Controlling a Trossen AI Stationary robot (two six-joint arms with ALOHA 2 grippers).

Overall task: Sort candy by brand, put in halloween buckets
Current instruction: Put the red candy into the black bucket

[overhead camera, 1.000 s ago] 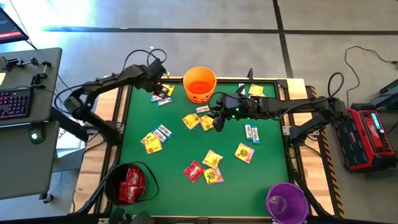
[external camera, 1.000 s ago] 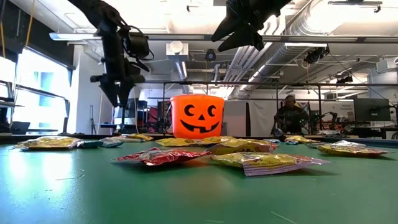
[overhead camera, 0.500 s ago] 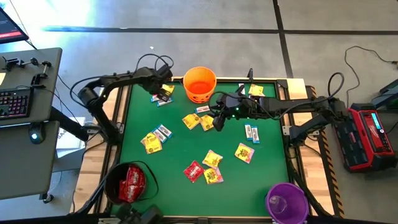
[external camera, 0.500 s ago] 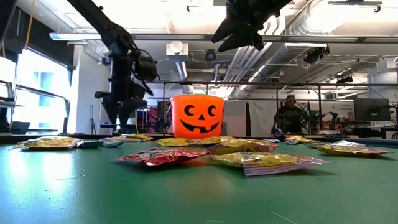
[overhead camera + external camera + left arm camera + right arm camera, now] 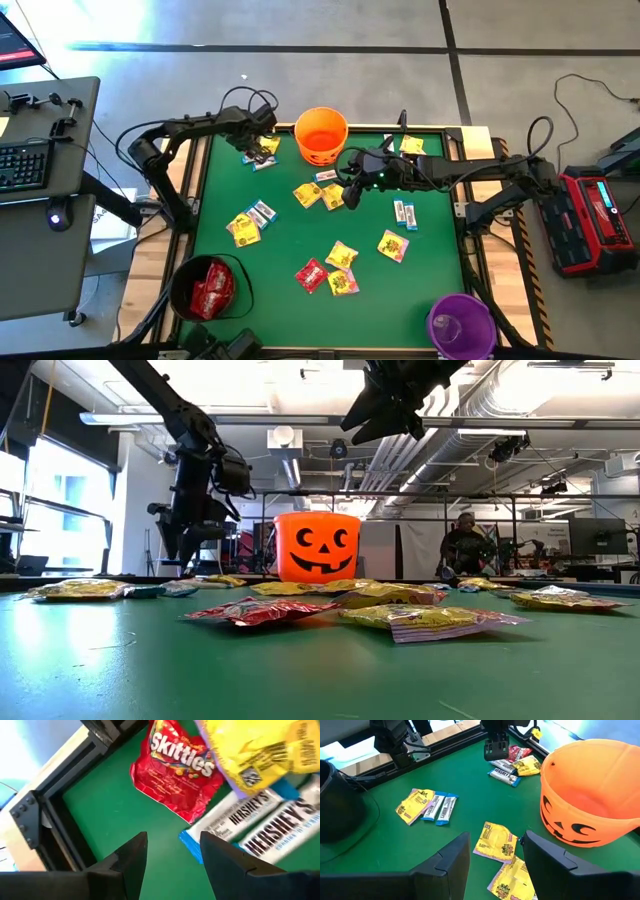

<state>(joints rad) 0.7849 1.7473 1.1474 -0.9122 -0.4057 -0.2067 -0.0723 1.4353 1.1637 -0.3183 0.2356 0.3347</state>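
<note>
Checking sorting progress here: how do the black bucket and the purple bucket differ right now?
The black bucket holds red candy packets; the purple bucket shows no candy inside. The black bucket sits at the table's near left corner, the purple one at the near right corner. The black bucket has a thin handle; none shows on the purple. Both are small round pails standing upright, mouth up.

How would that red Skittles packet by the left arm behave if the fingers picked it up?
The Skittles packet would probably flop and crinkle, since its wrapper already looks wrinkled. The glossy film may slip between the fingers. It lies flat and looks small, so it is likely light and won't roll.
</note>
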